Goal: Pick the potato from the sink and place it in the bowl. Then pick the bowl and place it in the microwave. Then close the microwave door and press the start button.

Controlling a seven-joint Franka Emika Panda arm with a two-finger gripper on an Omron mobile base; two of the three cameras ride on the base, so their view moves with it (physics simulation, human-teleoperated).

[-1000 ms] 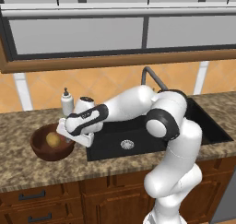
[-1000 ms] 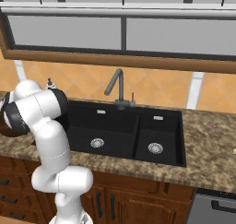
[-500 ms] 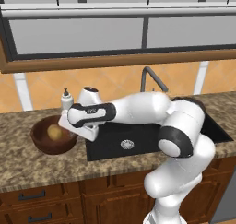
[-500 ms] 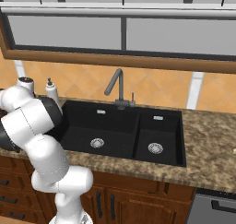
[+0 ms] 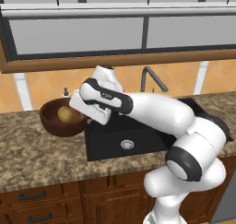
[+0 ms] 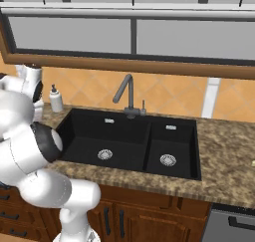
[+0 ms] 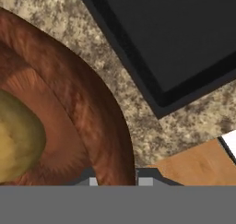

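Two jaws straddle the near rim of the bowl, one inside and one outside the wall, narrowed and apparently clamping it; the potato lies inside, lifted above the counter left of the sink

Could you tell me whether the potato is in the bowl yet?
Yes: the potato lies inside the bowl.
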